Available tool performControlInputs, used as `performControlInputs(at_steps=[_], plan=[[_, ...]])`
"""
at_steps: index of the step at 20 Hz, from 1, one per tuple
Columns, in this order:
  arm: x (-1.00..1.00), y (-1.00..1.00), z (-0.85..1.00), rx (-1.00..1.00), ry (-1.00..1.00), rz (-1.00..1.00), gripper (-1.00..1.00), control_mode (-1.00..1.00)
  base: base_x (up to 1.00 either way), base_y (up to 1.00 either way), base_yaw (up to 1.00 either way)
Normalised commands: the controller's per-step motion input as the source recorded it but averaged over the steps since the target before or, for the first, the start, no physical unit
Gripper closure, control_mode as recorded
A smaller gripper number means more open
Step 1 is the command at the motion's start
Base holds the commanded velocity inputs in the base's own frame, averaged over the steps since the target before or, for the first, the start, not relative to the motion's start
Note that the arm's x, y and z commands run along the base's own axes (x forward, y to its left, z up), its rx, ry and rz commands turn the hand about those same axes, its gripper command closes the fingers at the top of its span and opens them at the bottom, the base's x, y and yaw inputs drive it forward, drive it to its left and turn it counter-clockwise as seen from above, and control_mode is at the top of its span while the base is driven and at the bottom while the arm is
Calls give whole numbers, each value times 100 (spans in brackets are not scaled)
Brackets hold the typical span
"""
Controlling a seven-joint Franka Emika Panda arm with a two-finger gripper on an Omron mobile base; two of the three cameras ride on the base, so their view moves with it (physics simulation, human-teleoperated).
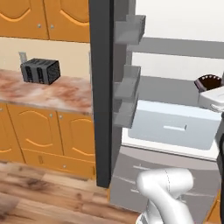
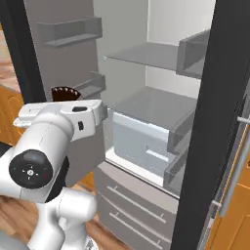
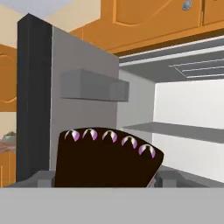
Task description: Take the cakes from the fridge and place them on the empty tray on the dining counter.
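The fridge point(image 2: 146, 105) stands with both doors swung open, its white inside and grey shelves showing. A dark chocolate cake point(image 3: 105, 162) with pink-white dollops along its top edge sits right in front of the hand camera. My gripper point(image 1: 212, 92) is shut on this cake point(image 1: 209, 81) and holds it in the air in front of the fridge's left door point(image 2: 73, 53). The white hand hides the fingertips in both base views. The empty tray and the dining counter are out of view.
The fridge's right door point(image 2: 215, 122) stands close on the right, with bins on its inner face. A pale drawer point(image 1: 175, 124) sits under the lower shelf. To the left, a dark toaster point(image 1: 40, 71) rests on the marble wall counter point(image 1: 61, 94) over orange cabinets.
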Motion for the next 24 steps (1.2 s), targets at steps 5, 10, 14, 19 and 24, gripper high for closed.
performControlInputs(at_steps=[5,10,14,19,24], plan=[[0,0,0,0,0,0,100,100,-77,-36,43],[0,0,0,0,0,0,100,100,-99,-27,36],[0,0,0,0,0,0,100,100,-56,0,31],[0,0,0,0,0,0,100,100,-72,-10,45],[0,0,0,0,0,0,100,100,-66,-46,54]])
